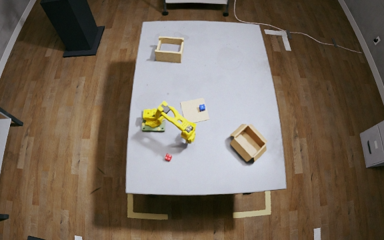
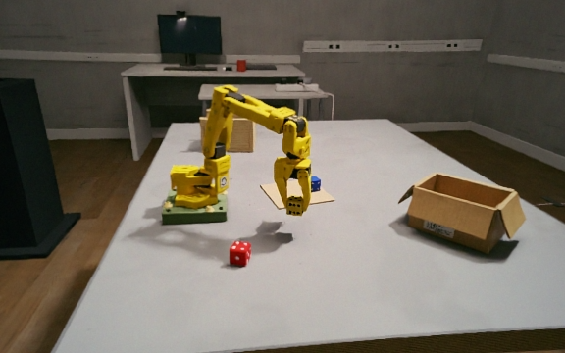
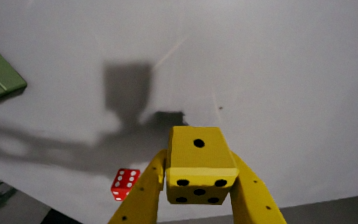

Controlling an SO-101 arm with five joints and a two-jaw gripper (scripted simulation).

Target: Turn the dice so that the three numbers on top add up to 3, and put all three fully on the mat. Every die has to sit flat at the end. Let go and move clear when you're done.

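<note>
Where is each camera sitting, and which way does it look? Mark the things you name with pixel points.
Top: high above the table (image 1: 232, 83), looking down; it shows the whole yellow arm (image 1: 179, 121) (image 2: 258, 112).
Exterior: beyond one table end, looking along the table toward the monitor (image 2: 189, 34); it shows the whole arm too.
Wrist: on the arm near the gripper (image 1: 189, 141) (image 2: 294, 196) (image 3: 200, 170), looking past its fingers at the tabletop; both fingers show, holding the yellow die (image 2: 294, 205) (image 3: 200, 150).
Top and exterior share the blue die (image 1: 202, 107) (image 2: 316, 183); all three share the red die (image 1: 168, 157) (image 2: 239, 253) (image 3: 125, 184).
</note>
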